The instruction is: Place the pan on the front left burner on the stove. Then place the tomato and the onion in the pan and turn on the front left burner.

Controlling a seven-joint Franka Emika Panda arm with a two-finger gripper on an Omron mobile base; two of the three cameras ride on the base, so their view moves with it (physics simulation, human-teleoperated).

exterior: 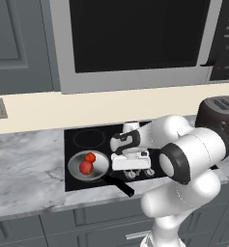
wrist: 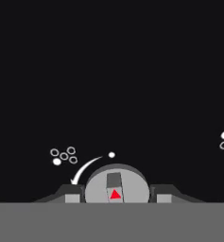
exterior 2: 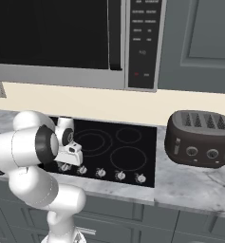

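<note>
**Knob in the jaws, and a slip is the thing to fear**

Nearest the hand camera sits a round silver knob (wrist: 116,184) with a red triangle on its pointer, flanked by the two dark fingertips (wrist: 71,194), which press on its sides: the gripper (wrist: 116,197) looks clenched on that knob. From the left base camera the gripper (exterior: 131,170) hangs over the knob row at the front edge of the stove (exterior: 87,132).

Just to its left rests the pan (exterior: 89,165) on the front left burner, black handle pointing toward the robot, with the tomato (exterior: 90,157) and the onion (exterior: 85,167) touching inside it.

Turning the burner on appears to be what remains. Risks, as I judge them:

- Fingers may skate round the smooth knob, leaving it unturned.
- Whether this knob governs the front left burner cannot be told; a wrong one heats an empty ring.
- A wide wrist sweep could strike the pan handle and shift the pan.
</note>
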